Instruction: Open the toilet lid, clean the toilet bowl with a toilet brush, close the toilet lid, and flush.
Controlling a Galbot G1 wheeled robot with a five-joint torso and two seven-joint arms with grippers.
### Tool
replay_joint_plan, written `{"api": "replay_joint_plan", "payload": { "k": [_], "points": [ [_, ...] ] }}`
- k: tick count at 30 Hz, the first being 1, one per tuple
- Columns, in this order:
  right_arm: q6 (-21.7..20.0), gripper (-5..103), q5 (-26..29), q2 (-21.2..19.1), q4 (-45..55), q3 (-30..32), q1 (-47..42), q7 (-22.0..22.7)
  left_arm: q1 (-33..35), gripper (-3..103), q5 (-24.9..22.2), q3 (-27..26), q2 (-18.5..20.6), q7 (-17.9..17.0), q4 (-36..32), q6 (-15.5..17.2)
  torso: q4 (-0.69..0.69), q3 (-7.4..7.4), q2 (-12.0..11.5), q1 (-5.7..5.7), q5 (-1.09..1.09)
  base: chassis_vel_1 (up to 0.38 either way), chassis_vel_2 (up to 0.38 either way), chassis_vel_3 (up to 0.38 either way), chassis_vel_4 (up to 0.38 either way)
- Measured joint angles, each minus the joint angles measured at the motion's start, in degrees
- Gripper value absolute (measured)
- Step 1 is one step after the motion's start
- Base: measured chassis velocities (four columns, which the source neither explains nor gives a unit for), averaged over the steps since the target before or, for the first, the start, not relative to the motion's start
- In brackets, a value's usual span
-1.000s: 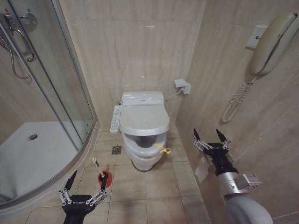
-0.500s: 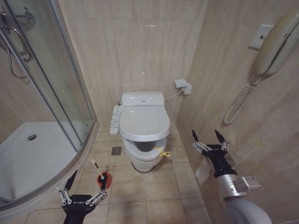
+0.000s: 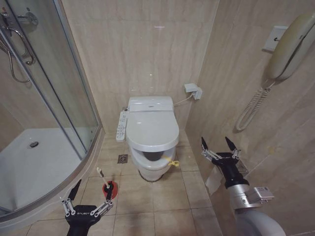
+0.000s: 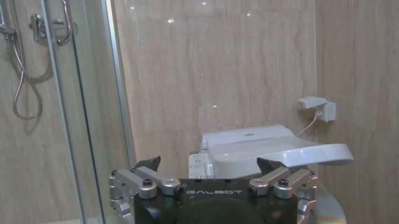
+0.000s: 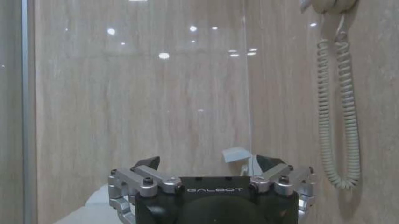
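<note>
The white toilet lid (image 3: pixel 152 129) hangs part-way down over the toilet bowl (image 3: pixel 150 169), and a dark gap shows under its front edge. A yellow tag (image 3: pixel 172 162) dangles at the rim's right. The toilet brush (image 3: pixel 101 173) stands with its thin white handle tilted in a red holder cup (image 3: pixel 110 188) on the floor, left of the bowl. My left gripper (image 3: pixel 87 196) is open just in front of the cup, touching nothing. My right gripper (image 3: pixel 219 146) is open near the right wall, apart from the toilet. From the left wrist, the lid (image 4: pixel 311 154) juts out beyond the left gripper (image 4: pixel 209 165).
A curved glass shower enclosure (image 3: pixel 59 113) and its raised tray close off the left. A control panel (image 3: pixel 121 125) is fixed on the toilet's left side, and a floor drain (image 3: pixel 122 158) lies beside it. A wall phone (image 3: pixel 290 44) with coiled cord and a socket (image 3: pixel 193 91) hang on the right.
The lid has swung down toward the bowl, covering more of the opening. The head camera shifted slightly. Both grippers stay open, almost in place.
</note>
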Motion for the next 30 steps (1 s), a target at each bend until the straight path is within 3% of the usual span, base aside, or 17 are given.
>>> {"api": "replay_joint_plan", "payload": {
  "k": [16,30],
  "points": [
    [0.68,100,-0.11,0.19,-0.02,-0.36,0.12,-0.32,0.0,100,0.0,0.0,0.0,0.0,0.0,0.0,0.0,0.0,0.01,-0.01,0.0,-0.003,0.003,0.004,-0.004],
    [1.2,100,-0.08,0.19,-0.25,-0.5,0.2,-0.47,0.0,100,0.0,-0.01,0.0,0.0,0.0,0.0,0.0,0.01,-0.01,0.03,0.01,-0.145,0.149,0.146,-0.153]
  ]
}}
